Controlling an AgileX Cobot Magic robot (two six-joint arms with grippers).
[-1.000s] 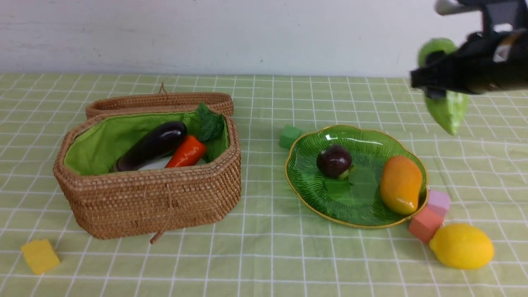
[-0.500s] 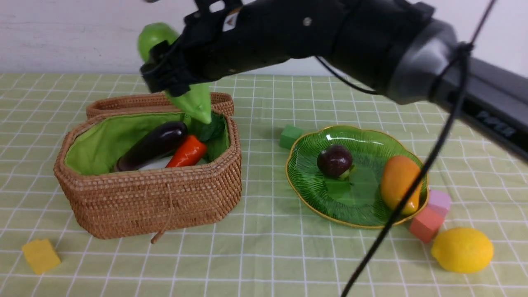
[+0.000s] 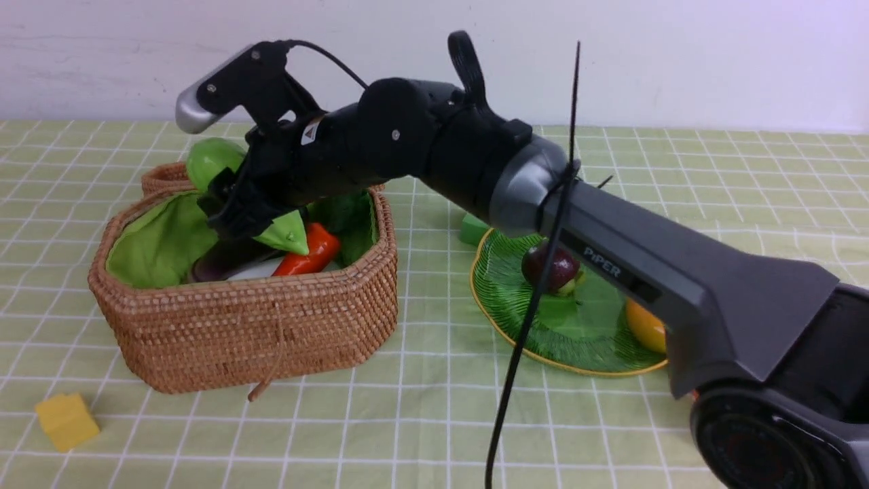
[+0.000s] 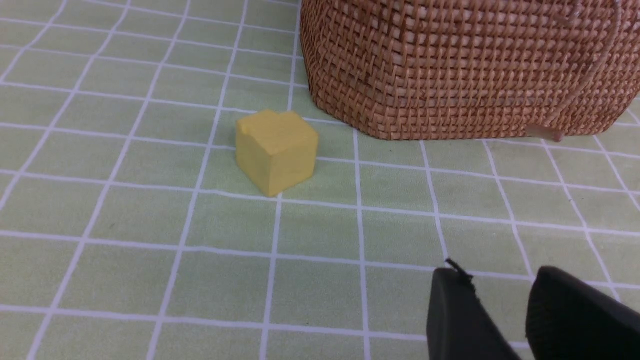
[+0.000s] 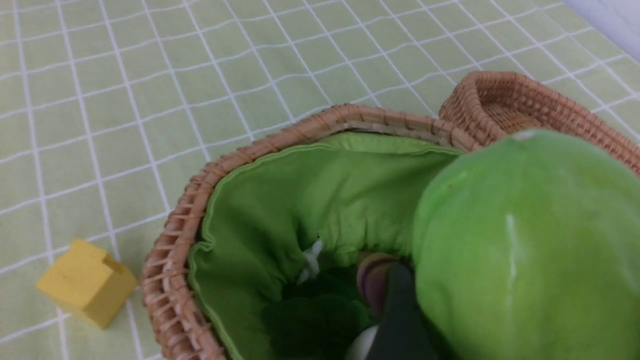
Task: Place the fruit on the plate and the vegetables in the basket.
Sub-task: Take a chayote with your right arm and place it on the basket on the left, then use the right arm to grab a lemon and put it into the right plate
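right pincer [image 3: 248, 214] clamps light green smooth gourd [image 3: 207, 161] over brown wicker basket w/ green lining [image 3: 258, 326]; next: lower, let go. left pincer [image 4: 500, 320] slightly apart, empty.

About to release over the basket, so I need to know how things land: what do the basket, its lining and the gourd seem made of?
Basket: stiff woven wicker or rattan, matte brown, coiled rows visible. Lining: soft bright green cloth, gathered into folds. Gourd: probably hard plastic or painted resin, smooth and slightly glossy, with a white highlight streak; which one can't be told.
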